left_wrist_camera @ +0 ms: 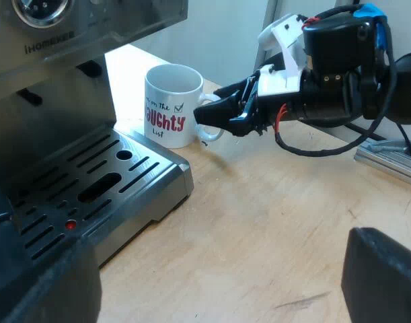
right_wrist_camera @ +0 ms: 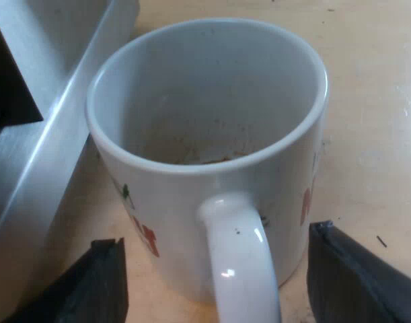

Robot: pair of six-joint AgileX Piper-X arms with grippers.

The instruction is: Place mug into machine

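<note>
The mug [left_wrist_camera: 170,104] stands upright on the light wooden worktop [left_wrist_camera: 279,222], just beside the corner of the espresso machine [left_wrist_camera: 54,81] and off its drip tray [left_wrist_camera: 107,185]. It is white, with red and black lettering on its side, and brownish specks lie on its inside bottom. On the slotted metal tray a small red dot shows among the slots.

The right end effector [left_wrist_camera: 208,120] sits level with the mug's handle [right_wrist_camera: 242,269], reaching in from the side away from the machine. Its two black fingers [right_wrist_camera: 107,282] stand well apart, one on each side of the handle, with a gap between each finger and the handle. It is open and grips nothing.

The left end effector [left_wrist_camera: 212,269] hangs above the worktop near the front of the drip tray, apart from the mug. Its fingers are spread wide and hold nothing.
</note>
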